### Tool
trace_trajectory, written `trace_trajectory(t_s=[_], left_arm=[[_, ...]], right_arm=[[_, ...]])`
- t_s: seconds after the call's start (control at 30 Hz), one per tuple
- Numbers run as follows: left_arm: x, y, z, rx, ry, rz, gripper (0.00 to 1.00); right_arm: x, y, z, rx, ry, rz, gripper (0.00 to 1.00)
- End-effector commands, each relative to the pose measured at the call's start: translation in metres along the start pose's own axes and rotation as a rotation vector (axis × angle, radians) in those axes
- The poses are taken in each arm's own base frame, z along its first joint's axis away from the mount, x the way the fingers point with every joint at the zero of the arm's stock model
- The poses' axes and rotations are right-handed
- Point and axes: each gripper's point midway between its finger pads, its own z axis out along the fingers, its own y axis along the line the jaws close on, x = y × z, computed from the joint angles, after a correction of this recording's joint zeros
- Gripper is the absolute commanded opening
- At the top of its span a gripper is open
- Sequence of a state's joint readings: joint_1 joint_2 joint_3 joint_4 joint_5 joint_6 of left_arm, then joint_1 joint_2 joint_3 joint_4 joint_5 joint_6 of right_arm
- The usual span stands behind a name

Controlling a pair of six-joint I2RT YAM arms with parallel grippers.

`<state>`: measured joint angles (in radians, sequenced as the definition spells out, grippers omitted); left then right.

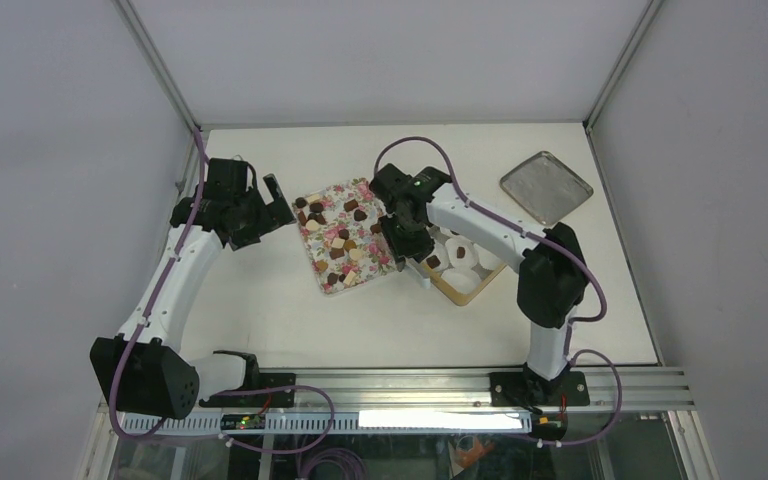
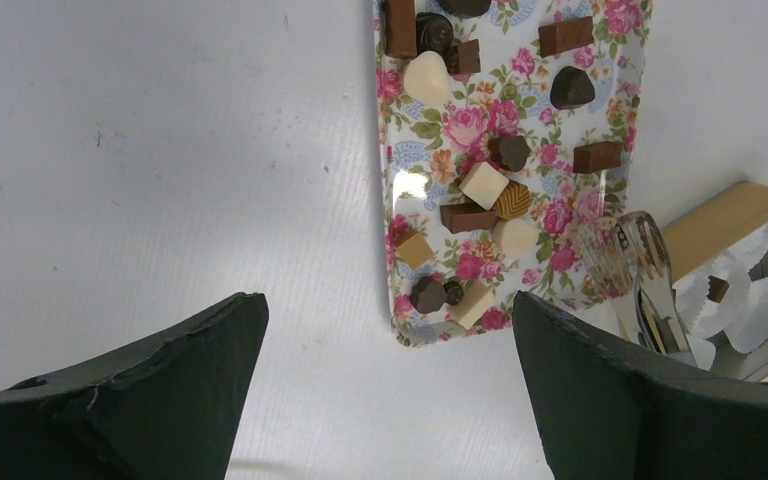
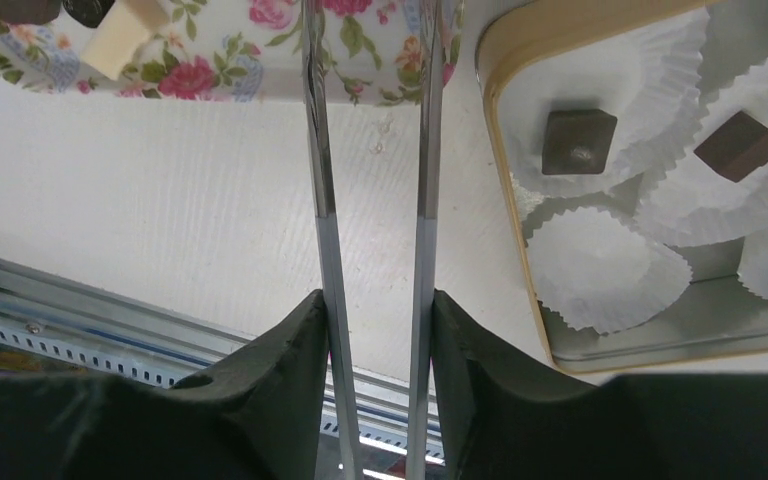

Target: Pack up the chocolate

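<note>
Chocolate pieces (image 2: 467, 217), dark brown, tan and cream, lie scattered over the floral tray (image 2: 465, 125), with much of its patterned surface bare between them. Two further dark pieces sit singly in white paper cups (image 3: 600, 270) inside the tan-rimmed box (image 3: 492, 70), just beside the tray's right side. Tray and box lie at an angle on the white table (image 2: 160, 150), and a narrow strip of table separates their edges in the right wrist view. The right gripper (image 3: 375, 310) is closed on the metal tongs (image 3: 422, 180), one finger pressing each arm from outside. The two arms run parallel with a clear gap, and nothing shows in that gap. Their tips pass out of the top of the right wrist view. In the left wrist view they appear spread over the tray corner nearest the box, though whether they touch the tray cannot be told. The left gripper (image 2: 388, 300) hangs with its fingers wide apart over the table, just off one long edge of the tray, holding nothing. A wide stretch of table surface lies to the left of the tray. A square metal lid (image 1: 546, 187) rests well apart near the far right corner, and an aluminium rail (image 3: 80, 310) borders the table's near edge
</note>
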<state>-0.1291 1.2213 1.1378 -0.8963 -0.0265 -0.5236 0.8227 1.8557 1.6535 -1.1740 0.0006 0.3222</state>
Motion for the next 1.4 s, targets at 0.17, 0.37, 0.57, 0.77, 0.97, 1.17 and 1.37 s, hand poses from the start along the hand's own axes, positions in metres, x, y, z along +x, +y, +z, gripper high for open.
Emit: trace_trajectory(t_s=[0.17, 0.37, 0.57, 0.77, 0.97, 1.17, 1.37], left_arm=[[-0.011, 0.004, -0.012, 0.0, -0.063, 0.027, 0.99], [-0.012, 0.007, -0.016, -0.009, -0.078, 0.033, 0.99], [-0.011, 0.007, -0.016, -0.01, -0.074, 0.033, 0.99], [-0.01, 0.007, -0.015, -0.008, -0.069, 0.028, 0.99], [-0.01, 0.007, -0.015, -0.009, -0.069, 0.027, 0.99], [-0.01, 0.008, -0.016, -0.012, -0.072, 0.034, 0.99], [-0.01, 0.008, -0.016, -0.01, -0.071, 0.029, 0.99]], right_arm=[[-0.043, 0.024, 0.013, -0.065, -0.083, 0.045, 0.46], [-0.059, 0.023, 0.027, -0.045, -0.084, 0.053, 0.46], [-0.074, 0.018, 0.034, -0.008, -0.101, 0.059, 0.46], [-0.082, 0.009, 0.041, 0.048, -0.107, 0.026, 0.46], [-0.089, 0.01, 0.049, 0.055, -0.098, 0.0, 0.45], [-0.092, 0.01, 0.05, 0.062, -0.102, -0.013, 0.35], [-0.092, 0.009, 0.042, 0.062, -0.11, -0.019, 0.13]])
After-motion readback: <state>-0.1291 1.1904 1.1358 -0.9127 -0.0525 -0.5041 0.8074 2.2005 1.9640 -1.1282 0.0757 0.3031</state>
